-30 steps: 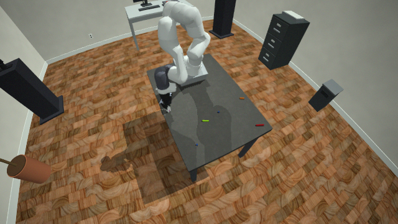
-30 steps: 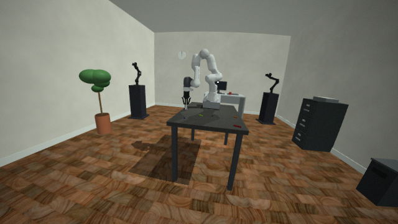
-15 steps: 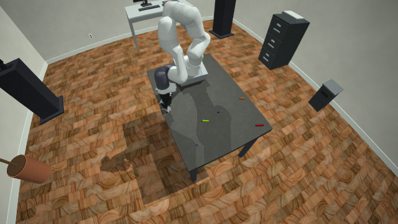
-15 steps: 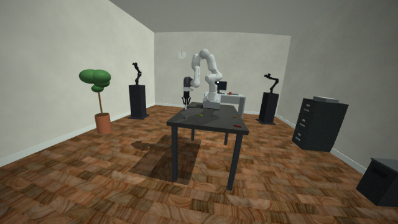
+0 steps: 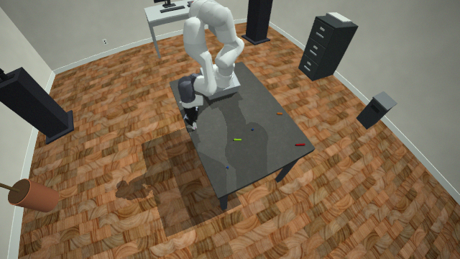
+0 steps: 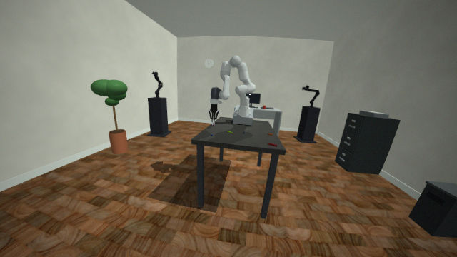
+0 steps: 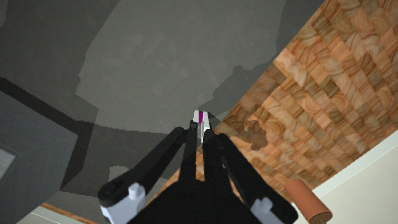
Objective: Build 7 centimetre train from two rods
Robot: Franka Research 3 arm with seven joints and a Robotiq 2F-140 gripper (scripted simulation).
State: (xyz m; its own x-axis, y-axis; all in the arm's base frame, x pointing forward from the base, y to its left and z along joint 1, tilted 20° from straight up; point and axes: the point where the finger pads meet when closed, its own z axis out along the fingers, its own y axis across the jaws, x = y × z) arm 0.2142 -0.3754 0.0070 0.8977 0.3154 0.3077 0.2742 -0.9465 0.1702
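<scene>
we see the black jaws pinching the magenta rod [image 7: 201, 118] over the matte grey counter [image 5: 212, 138] [image 6: 250, 140] [image 7: 150, 60]'s edge. beyond lie a slim lime rod [image 5: 237, 139] [image 6: 230, 132], two stubby blue rods [image 5: 227, 167] [image 5: 252, 129] [image 6: 211, 135] [image 6: 243, 133], an orange rod [image 5: 279, 114] [image 6: 270, 134] and a red rod [image 5: 300, 144] [image 6: 272, 145], all well apart.

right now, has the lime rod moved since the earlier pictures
No, the lime rod has gone no way, judged against the table edges in the top view.
</scene>
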